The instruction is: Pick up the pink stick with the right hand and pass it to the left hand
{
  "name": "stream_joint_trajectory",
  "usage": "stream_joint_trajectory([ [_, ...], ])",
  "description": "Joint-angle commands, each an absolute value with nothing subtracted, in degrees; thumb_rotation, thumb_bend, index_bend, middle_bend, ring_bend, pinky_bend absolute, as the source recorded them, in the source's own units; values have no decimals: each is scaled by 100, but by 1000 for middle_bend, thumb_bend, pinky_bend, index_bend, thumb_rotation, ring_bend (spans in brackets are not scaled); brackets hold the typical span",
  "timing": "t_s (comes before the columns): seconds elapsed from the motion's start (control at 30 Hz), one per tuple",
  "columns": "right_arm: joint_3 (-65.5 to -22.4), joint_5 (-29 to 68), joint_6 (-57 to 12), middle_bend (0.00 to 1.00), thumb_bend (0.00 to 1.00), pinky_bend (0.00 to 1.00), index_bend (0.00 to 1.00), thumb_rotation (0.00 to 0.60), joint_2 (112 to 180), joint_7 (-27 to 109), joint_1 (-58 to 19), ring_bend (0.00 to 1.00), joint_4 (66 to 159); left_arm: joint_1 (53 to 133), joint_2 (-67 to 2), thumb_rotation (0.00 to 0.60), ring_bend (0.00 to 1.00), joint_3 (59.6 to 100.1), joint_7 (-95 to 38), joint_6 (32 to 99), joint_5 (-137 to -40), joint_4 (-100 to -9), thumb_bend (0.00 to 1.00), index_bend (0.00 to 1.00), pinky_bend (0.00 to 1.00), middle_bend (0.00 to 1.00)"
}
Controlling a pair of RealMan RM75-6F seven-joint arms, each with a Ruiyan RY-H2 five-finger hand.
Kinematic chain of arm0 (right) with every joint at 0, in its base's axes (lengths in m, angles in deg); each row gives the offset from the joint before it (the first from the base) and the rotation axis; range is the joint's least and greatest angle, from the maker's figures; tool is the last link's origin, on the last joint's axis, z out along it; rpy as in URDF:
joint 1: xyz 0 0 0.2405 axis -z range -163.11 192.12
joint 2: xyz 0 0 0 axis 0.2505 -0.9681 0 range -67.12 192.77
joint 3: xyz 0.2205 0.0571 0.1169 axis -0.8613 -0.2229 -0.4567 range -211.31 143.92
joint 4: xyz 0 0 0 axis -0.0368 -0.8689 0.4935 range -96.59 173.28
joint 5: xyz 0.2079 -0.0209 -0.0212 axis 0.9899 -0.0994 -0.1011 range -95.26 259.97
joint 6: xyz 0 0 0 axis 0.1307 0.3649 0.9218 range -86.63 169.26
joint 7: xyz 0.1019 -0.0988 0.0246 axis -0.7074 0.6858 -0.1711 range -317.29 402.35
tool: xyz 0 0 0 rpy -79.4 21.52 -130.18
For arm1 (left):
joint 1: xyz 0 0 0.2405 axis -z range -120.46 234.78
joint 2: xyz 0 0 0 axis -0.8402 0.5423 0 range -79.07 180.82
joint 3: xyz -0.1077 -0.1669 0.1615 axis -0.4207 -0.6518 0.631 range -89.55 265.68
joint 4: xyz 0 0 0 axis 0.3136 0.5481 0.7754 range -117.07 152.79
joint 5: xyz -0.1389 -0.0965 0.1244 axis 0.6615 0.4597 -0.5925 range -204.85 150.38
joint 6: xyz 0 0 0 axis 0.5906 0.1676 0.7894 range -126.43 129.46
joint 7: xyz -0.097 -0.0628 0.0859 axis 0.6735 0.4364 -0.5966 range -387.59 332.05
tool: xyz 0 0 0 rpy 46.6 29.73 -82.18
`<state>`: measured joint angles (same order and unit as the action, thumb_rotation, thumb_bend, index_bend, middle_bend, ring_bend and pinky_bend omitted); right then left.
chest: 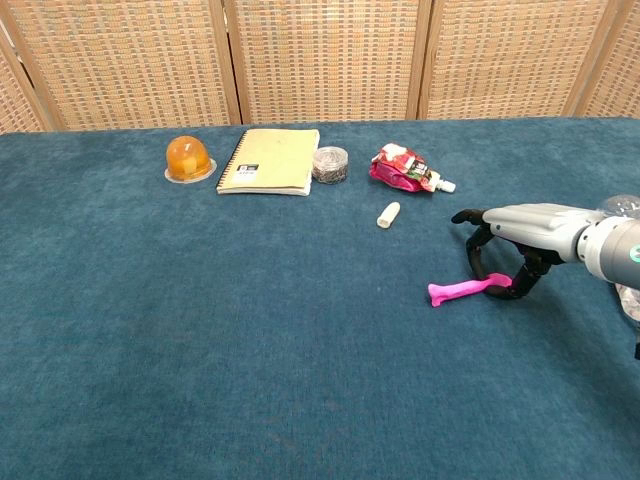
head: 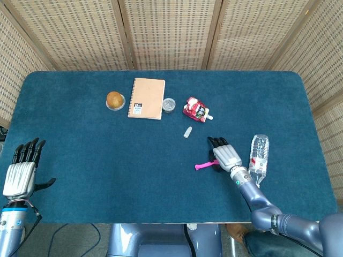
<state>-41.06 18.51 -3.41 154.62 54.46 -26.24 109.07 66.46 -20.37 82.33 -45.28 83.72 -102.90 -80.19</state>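
Pink stick [chest: 462,289]: lying on tabletop [chest: 200,330], right of centre.
Right hand [chest: 520,232]: fingers curled around stick's right end, chest view.
Left hand [head: 22,167]: fingers spread, empty; lower left, head view only.

The right hand [head: 223,156] covers one end of the pink stick [head: 203,164].

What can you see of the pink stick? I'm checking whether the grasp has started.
The pink stick is a short, bright pink rod, smooth and plastic-looking, with a slightly thicker, rounded left end. It lies nearly flat on the blue table cloth, right of centre, its left end free. Its right end sits under the right robot hand, whose dark fingers curl down around it. The chest view suggests contact there, but not whether the stick is gripped. It does not look lifted.
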Motion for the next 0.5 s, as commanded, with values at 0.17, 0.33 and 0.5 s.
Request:
stream_joint_trajectory([
  [0.17, -4238, 1918, -482, 117, 604, 0, 654, 600, 15477, 5272, -2568, 0, 11046, 6652, -2046, 600, 0, 8238, -4539, 8362, -10281, -8013, 0, 0, 0, 0],
  [0.33, -4351, 2096, -513, 123, 636, 0, 655, 600, 15435, 5242, -2555, 0, 11239, 6666, -2052, 600, 0, 8240, -4547, 8343, -10280, -8012, 0, 0, 0, 0],
  [0.5, -4552, 2452, -470, 135, 649, 0, 655, 600, 15363, 5170, -2577, 0, 11549, 6715, -2044, 600, 0, 8236, -4584, 8288, -10300, -8007, 0, 0, 0, 0],
])
